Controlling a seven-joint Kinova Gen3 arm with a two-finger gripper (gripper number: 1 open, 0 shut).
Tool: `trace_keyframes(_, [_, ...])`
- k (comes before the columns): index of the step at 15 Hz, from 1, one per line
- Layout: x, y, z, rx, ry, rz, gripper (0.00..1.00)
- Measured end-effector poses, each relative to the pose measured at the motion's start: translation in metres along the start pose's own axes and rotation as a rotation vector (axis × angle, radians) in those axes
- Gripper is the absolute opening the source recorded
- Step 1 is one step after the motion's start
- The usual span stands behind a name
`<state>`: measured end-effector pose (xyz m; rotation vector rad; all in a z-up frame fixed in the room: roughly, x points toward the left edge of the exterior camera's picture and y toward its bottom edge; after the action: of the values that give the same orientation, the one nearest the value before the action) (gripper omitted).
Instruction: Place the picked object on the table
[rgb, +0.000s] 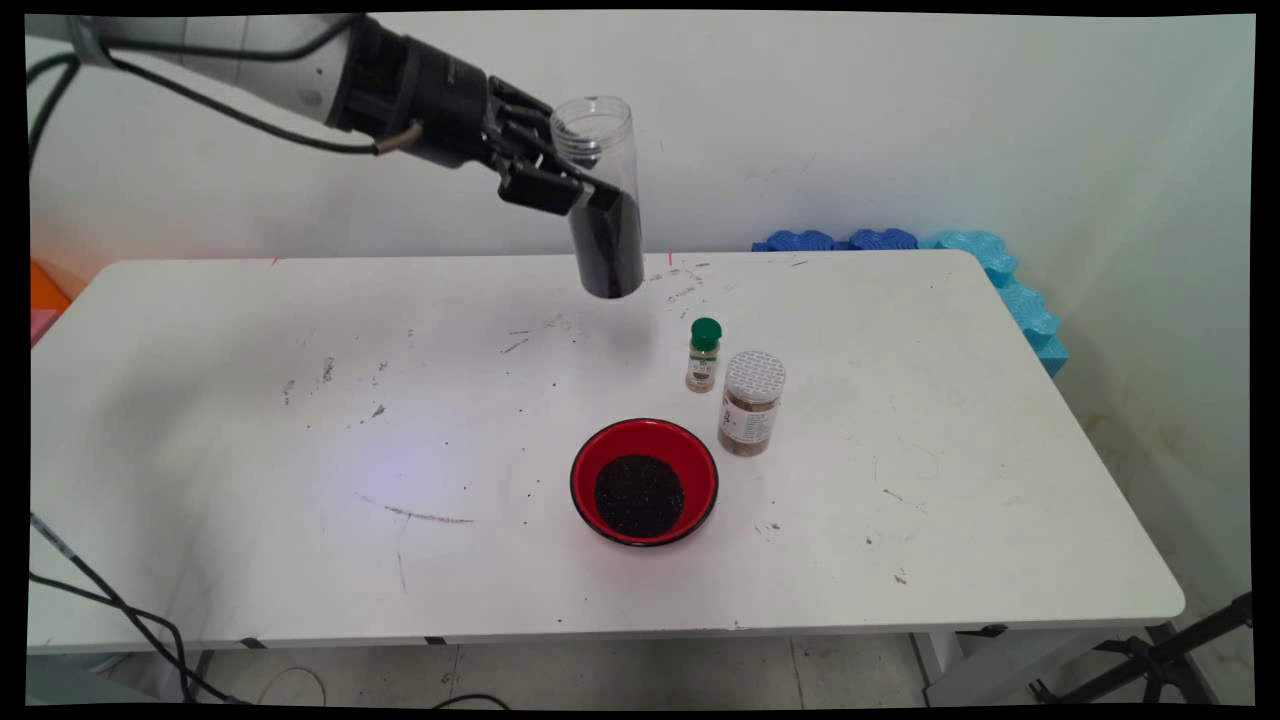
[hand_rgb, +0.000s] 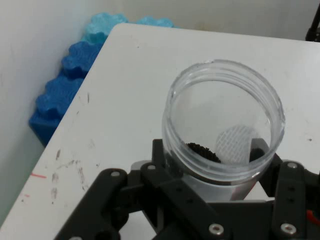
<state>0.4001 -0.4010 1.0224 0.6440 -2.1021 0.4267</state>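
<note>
White table (rgb: 250, 450) under a pale wall: gripper (rgb: 565, 185), upper centre of frame, jaws clamped round the mid-body of a clear open jar (rgb: 603, 200) of dark granules, held near-upright so contents stay settled, well above the red bowl (rgb: 644, 482) of similar granules at lower centre.

Soft, even light falls from above on the white worktop (rgb: 900, 520); shadows are faint. The main view bends at its edges. The hand view is slightly soft.
</note>
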Motion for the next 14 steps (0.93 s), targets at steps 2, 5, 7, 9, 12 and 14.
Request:
trace_keyframes(2, [-0.008,0.000,0.003,0.003,-0.001,-0.013,0.00])
trace_keyframes(5, [-0.026,0.001,0.013,0.001,-0.005,-0.042,0.00])
trace_keyframes(7, [-0.041,0.001,0.020,0.000,-0.012,-0.056,0.00])
trace_keyframes(9, [-0.055,-0.001,0.028,0.006,-0.020,-0.069,0.00])
trace_keyframes(12, [-0.079,-0.007,0.040,0.018,-0.035,-0.080,0.00])
trace_keyframes(14, [-0.093,-0.010,0.048,0.022,-0.043,-0.089,0.00])
